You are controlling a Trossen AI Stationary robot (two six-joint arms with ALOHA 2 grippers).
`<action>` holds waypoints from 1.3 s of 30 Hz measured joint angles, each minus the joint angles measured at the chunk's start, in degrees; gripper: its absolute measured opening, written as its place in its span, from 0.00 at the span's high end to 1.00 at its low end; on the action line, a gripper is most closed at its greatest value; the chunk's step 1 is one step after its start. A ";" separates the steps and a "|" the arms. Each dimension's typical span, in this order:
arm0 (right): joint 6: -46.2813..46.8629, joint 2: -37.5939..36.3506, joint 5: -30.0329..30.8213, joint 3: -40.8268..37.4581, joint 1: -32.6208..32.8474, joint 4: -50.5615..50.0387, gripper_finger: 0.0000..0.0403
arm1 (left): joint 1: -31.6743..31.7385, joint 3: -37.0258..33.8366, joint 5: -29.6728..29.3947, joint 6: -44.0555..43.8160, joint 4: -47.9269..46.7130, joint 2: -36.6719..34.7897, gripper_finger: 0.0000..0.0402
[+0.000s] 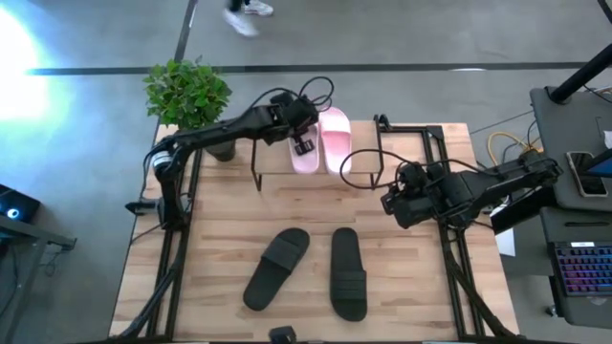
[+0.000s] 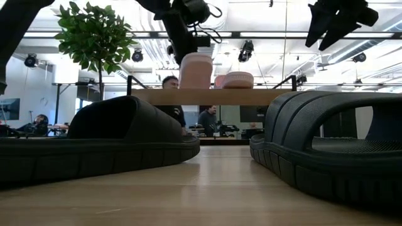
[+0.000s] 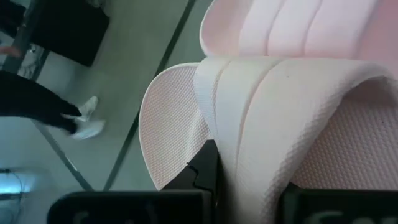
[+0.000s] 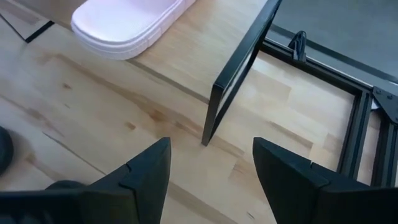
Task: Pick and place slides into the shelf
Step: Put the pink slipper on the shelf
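Left pincer (image 1: 304, 145) pinches a pink slide (image 1: 305, 153) on the shelf (image 1: 287, 182), beside its mate (image 1: 336, 139); setting it down is the step in hand, releasing comes next. Right pincer (image 1: 393, 202) hovers spread over the counter (image 1: 220, 239). Both black slides (image 1: 276, 268) (image 1: 348, 272) wait there, well apart from the shelf.

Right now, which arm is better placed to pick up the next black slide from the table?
Probably the right. Its gripper is open and empty, beside the shelf, nearer the black slides. The left gripper is shut on a pink slide at the shelf.
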 joint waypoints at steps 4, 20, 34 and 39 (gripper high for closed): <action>0.07 0.00 -0.02 -0.36 0.00 0.17 0.46 | 0.00 -0.44 -0.08 5.07 0.15 1.04 0.98; 0.07 0.00 -0.17 -0.14 0.00 0.37 0.46 | -0.24 -0.52 -0.37 3.95 -2.90 1.73 0.83; 0.00 0.00 -0.15 -0.19 0.00 0.34 0.46 | -2.41 -0.33 1.46 2.22 -6.50 0.57 0.56; 0.01 0.00 -0.24 -0.19 0.00 0.35 0.46 | -3.74 -0.33 1.53 2.18 -8.71 0.12 0.56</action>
